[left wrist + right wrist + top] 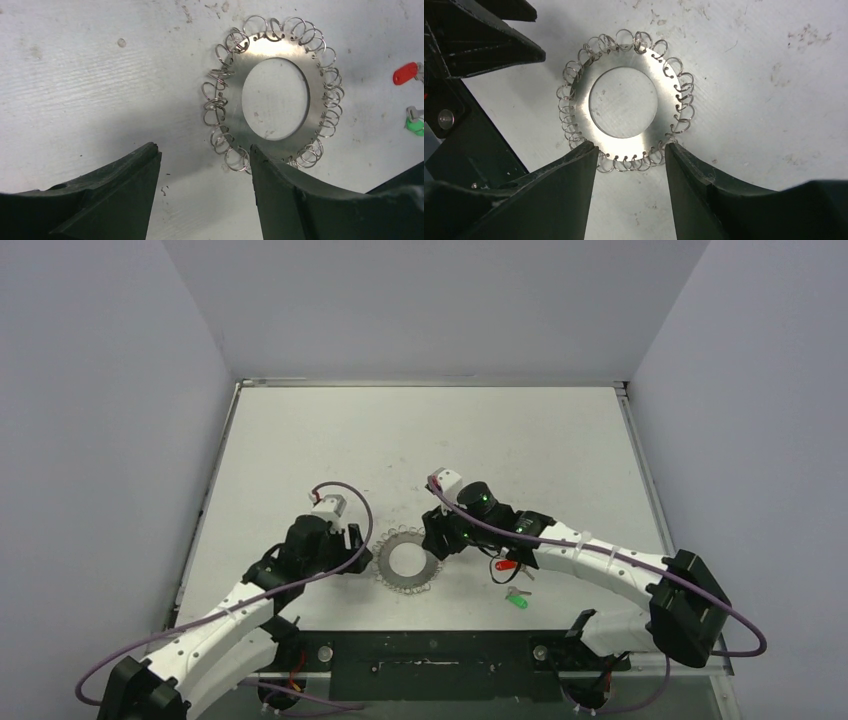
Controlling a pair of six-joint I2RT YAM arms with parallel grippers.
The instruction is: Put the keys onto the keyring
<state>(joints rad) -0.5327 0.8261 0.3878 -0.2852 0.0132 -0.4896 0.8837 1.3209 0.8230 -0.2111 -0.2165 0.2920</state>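
The keyring point(407, 561) lies flat on the white table between my two grippers, a silver disc with a wide hole and small wire loops all round. My left gripper point(366, 554) is open at its left edge. In the left wrist view the left gripper point(204, 146) holds nothing, and one fingertip point(256, 155) overlaps the keyring point(272, 46) rim. My right gripper point(441, 540) is open at its right edge. In the right wrist view the right gripper point(630, 145) brackets the near rim of the keyring point(624, 147). The keys lie loose to the right: red tag point(506, 565) point(405, 73), green tag point(519, 601) point(415, 126).
The table point(420, 440) is walled by grey panels on three sides. A black mounting rail point(430, 655) runs along the near edge between the arm bases. The left gripper's fingers point(499, 40) show at the top left of the right wrist view.
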